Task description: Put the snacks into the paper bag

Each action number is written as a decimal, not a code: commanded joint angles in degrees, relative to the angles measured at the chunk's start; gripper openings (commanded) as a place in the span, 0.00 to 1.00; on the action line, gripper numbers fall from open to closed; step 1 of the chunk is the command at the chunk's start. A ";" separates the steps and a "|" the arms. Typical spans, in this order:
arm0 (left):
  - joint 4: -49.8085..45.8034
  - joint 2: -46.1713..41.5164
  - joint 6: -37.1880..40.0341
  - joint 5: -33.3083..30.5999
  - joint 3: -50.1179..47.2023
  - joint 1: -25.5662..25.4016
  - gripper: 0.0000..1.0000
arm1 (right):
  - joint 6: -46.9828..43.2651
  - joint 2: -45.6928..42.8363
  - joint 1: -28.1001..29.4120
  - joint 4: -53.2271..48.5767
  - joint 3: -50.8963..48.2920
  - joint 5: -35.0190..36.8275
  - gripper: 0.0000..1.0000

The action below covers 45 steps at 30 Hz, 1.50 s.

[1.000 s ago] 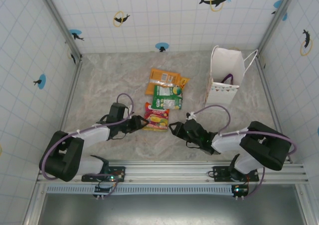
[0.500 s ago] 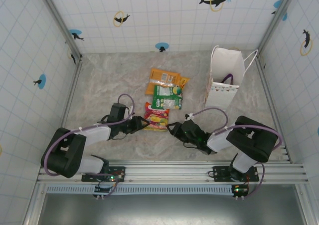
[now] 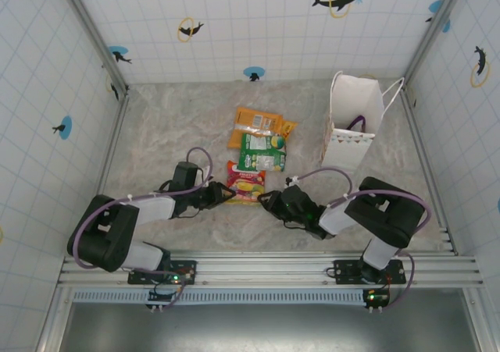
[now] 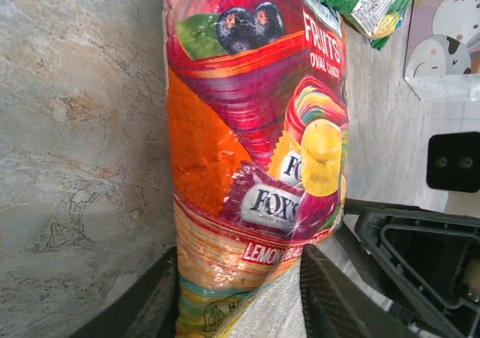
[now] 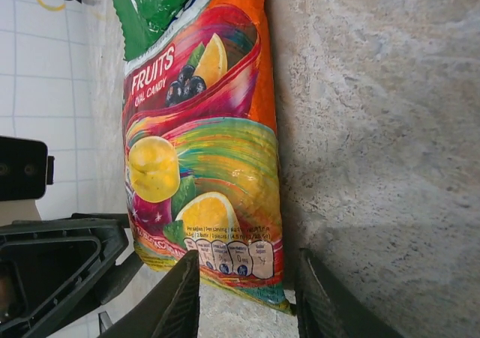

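Note:
A red-yellow snack packet point(image 3: 247, 182) lies flat on the table between both grippers. My left gripper point(image 3: 226, 193) stands at its left end. In the left wrist view both fingertips press against the edges of the packet point(image 4: 247, 128), whose end bunches between them. My right gripper point(image 3: 263, 198) stands at the opposite end. In the right wrist view its jaws stand open around the packet point(image 5: 202, 151), with a small gap at the right finger point(image 5: 315, 300). A green packet point(image 3: 263, 152) and an orange packet point(image 3: 258, 121) lie behind. The white paper bag point(image 3: 355, 114) stands upright at the back right.
Something purple point(image 3: 356, 122) shows inside the bag's mouth. Tiled walls close in the table on three sides. The two grippers face each other a packet's length apart; the right one's black body point(image 4: 405, 255) shows close by in the left wrist view.
Both grippers have crept in toward the red-yellow packet and their jaws have narrowed around its ends. The right arm's elbow has swung left. The packets and the bag have not moved.

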 commanded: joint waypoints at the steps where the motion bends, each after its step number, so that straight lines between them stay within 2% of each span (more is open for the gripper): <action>1: 1.55 0.57 0.01 2.81 0.33 0.44 0.34 | -0.06 0.95 -0.24 2.75 1.58 -0.43 0.34; 4: 0.91 0.01 0.47 3.39 0.54 0.43 0.19 | -0.19 0.70 -0.28 2.69 1.49 -0.29 0.34; 6: 0.47 -0.71 0.74 3.48 0.80 0.47 0.13 | -0.33 0.30 -0.28 2.56 1.31 -0.11 0.36; 10: -2.55 -2.85 2.10 2.81 2.01 0.44 0.06 | -1.66 -2.61 -0.21 0.48 0.18 1.39 0.44; 14: -7.81 -6.12 5.10 1.52 3.82 0.44 0.01 | -6.56 -8.58 -0.02 -6.71 -0.02 4.59 0.49; 22: -24.17 -10.14 15.86 -0.12 11.00 0.40 0.00 | -19.18 -21.30 2.01 -19.36 -1.23 14.21 0.54; 31: -42.49 -10.65 27.39 1.24 21.55 -0.72 0.00 | -30.83 -30.26 3.32 -20.35 -4.35 19.06 0.55; 36: -47.57 -11.54 30.72 2.16 25.15 -1.20 0.00 | -36.37 -33.82 3.32 -19.77 -5.19 20.68 0.56; 45: -52.97 -10.86 32.19 1.30 28.99 -1.49 0.00 | -44.70 -37.40 3.23 -19.35 -5.40 21.09 0.57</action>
